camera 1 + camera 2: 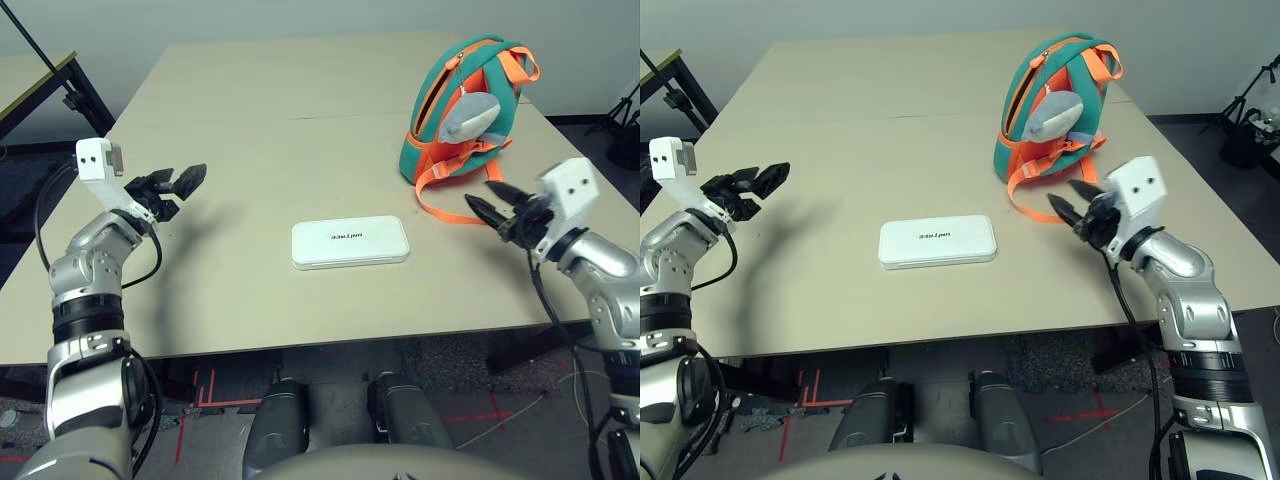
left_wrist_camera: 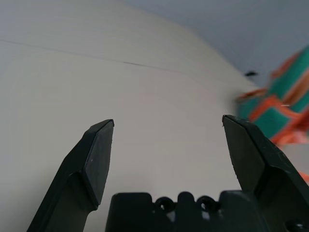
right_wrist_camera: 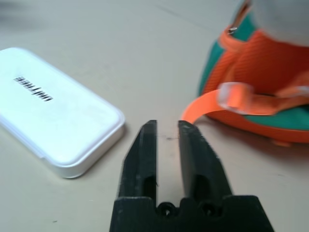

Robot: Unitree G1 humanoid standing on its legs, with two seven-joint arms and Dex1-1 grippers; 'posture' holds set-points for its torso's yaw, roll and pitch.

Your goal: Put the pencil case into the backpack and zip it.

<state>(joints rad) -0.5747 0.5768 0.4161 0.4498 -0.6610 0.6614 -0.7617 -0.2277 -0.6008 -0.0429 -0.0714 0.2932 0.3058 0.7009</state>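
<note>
The white pencil case (image 1: 350, 243) lies flat in the middle of the table, its grey lettering facing up. The teal and orange backpack (image 1: 452, 150) stands at the far right with a grey fish charm (image 1: 472, 118) hanging on it, and one orange strap (image 1: 437, 206) trails onto the table. My right gripper (image 1: 484, 199) hovers just right of the case and in front of the backpack. Its fingers (image 3: 187, 145) are closing on nothing, pointing at the strap (image 3: 205, 108). My left gripper (image 1: 176, 183) is open over the table's left side, far from both things.
The beige table (image 1: 250, 130) has a seam across its middle. Another desk (image 1: 30, 75) with a black stand stands off the far left corner. Dark tripod legs (image 1: 625, 110) are on the floor at the right.
</note>
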